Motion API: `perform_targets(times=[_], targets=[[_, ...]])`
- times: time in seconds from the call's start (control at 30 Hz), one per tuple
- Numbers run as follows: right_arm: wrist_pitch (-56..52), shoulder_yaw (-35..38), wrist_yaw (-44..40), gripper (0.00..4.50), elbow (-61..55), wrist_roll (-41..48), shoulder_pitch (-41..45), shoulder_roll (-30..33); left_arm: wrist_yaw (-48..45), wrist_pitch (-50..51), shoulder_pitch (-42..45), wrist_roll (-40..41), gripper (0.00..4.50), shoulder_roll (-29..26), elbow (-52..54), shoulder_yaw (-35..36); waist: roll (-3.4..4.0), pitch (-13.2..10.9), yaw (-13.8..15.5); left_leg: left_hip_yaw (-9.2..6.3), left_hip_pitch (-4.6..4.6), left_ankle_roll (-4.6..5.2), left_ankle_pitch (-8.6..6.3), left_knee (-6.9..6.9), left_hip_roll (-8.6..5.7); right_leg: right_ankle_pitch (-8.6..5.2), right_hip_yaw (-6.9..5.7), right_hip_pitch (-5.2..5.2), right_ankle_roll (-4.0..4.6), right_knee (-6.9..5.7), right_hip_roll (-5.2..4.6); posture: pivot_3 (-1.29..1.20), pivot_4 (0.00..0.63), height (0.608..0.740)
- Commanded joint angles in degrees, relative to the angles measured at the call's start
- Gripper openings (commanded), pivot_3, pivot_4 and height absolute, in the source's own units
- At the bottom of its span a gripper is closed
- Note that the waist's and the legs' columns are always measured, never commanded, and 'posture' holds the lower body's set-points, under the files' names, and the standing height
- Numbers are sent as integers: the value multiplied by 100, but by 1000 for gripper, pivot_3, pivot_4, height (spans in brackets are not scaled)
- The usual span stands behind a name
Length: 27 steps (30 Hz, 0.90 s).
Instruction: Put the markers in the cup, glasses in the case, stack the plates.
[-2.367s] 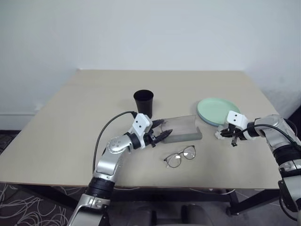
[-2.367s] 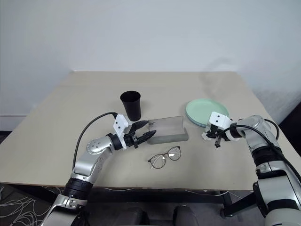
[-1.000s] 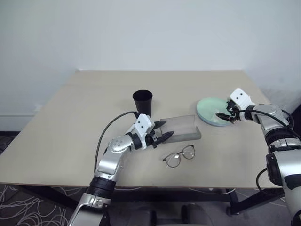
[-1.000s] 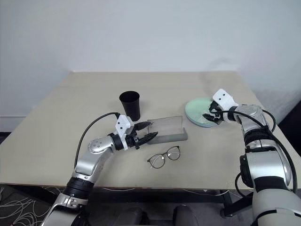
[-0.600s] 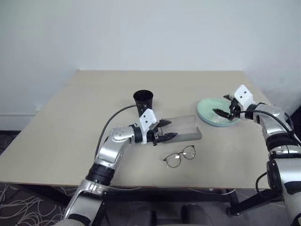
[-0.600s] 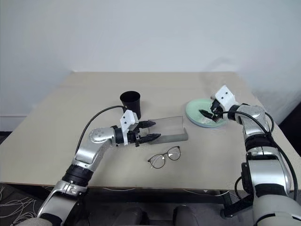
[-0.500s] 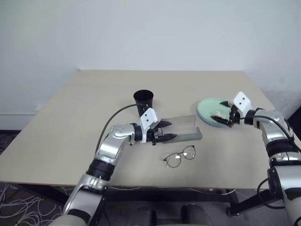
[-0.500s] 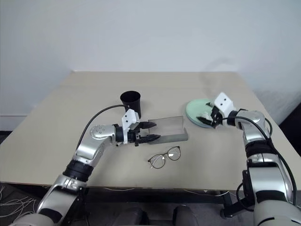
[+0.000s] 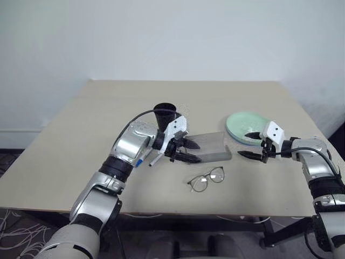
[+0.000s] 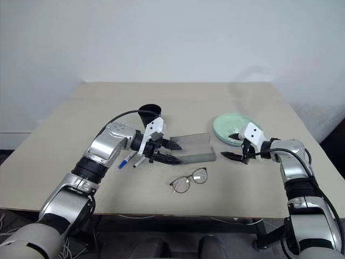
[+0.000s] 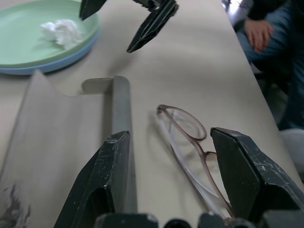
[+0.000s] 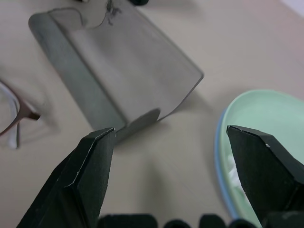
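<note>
Tool on the left arm point(image 9: 188, 151), open and empty over the open case point(image 9: 210, 148), should drop squarely over the glasses point(image 9: 206, 179) lying just beside it on the tabletop point(image 9: 70, 156), pinching the bridge, not a lens.

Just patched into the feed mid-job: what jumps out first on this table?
The open grey case lies mid-table with the glasses still on the table in front of it, and the open left gripper hovers at the case's left end. To the right, the green plate sits on the blue one with a crumpled white paper on top, the open right gripper just beside. Two markers lie left of the case, near the black cup.
</note>
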<state>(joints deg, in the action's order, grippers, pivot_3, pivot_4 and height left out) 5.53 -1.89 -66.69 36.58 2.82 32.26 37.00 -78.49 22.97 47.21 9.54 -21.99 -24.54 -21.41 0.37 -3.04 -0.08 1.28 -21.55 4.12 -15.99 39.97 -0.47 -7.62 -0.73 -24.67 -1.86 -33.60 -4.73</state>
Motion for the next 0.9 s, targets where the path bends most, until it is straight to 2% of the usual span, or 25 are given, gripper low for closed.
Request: perform_targets(times=[0.03, 0.27, 0.57, 0.9], targets=[[-43, 23, -164, 4055, -293, 171, -17, 86, -130, -13, 261, -179, 2829, 110, 27, -219, -2, -1, 0, 0, 0, 0, 0, 0, 0, 0, 0, 0, 0, 0, 0, 0, 0, 733], [-83, 28, -262, 4055, -197, 182, -19, 82, 21, -145, 400, -633, 2829, 368, -334, -546, -3, -2, -1, 2, 3, 0, 1, 4, 2, 0, 1, -1, 0, -5, 1, 0, 0, 733], [-107, 70, -328, 4055, -277, 203, -216, 196, -262, 470, 643, -705, 2829, 640, -660, -706, -5, -4, 0, -1, -2, 1, 0, 11, 1, -2, 1, -1, -3, -5, 0, 0, 0, 733], [-130, 140, -71, 4055, -527, 262, -472, 126, -530, 755, 670, -819, 2829, 651, -848, -863, -7, -5, 0, -1, -2, 1, 0, 12, 3, -2, 2, -3, -3, -7, 0, 0, 0, 733]])
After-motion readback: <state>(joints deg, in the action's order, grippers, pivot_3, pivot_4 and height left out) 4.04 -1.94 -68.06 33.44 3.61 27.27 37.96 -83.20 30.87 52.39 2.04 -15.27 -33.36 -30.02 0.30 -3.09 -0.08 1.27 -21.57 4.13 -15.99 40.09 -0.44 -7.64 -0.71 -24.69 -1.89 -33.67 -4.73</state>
